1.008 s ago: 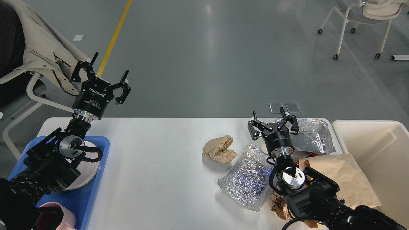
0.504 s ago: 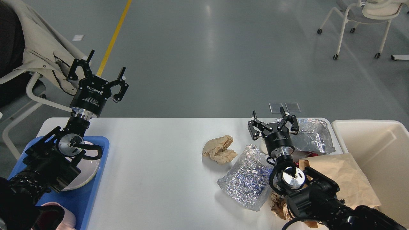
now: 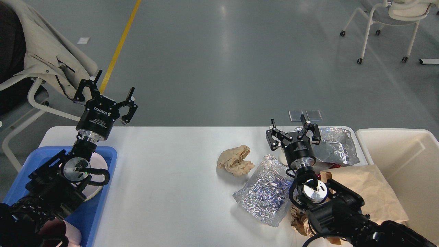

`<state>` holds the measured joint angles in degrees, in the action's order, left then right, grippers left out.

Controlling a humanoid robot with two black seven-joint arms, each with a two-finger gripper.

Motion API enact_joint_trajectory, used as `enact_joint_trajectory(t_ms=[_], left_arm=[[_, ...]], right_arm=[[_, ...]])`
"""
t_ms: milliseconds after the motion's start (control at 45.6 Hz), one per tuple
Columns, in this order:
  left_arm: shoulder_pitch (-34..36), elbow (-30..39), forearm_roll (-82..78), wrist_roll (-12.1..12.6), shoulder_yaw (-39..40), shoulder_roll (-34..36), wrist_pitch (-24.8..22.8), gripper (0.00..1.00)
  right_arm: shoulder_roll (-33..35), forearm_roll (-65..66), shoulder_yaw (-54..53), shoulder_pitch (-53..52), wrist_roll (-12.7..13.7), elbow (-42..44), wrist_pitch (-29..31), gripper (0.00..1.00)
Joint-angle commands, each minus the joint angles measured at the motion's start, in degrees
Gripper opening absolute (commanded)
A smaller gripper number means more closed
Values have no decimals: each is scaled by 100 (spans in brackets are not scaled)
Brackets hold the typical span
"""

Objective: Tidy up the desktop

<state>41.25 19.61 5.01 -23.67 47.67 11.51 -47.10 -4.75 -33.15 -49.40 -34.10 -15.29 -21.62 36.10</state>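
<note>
The white desktop spans the head view. On its right half lie a crumpled tan paper ball, a crinkled silver foil bag, a second foil bag at the far right corner, and a brown paper bag. My left gripper is open and empty, raised above the far left edge of the desktop. My right gripper is open and empty, held above the far foil bag and the white item beneath it.
A blue tray at the left edge holds a white plate and a pink item. A cream bin stands right of the desktop. A chair with a beige coat stands at the far left, another chair far right.
My left gripper has dropped lower and shifted slightly, staying open. The right arm and the things on the desktop have not moved.
</note>
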Motion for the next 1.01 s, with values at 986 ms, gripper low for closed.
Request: enact_joint_trajectory(t_ms=[986], left_arm=[[-434, -45, 35, -14, 207, -79, 193, 100]], right_arm=[[0, 1, 0, 0, 0, 9, -6, 100]])
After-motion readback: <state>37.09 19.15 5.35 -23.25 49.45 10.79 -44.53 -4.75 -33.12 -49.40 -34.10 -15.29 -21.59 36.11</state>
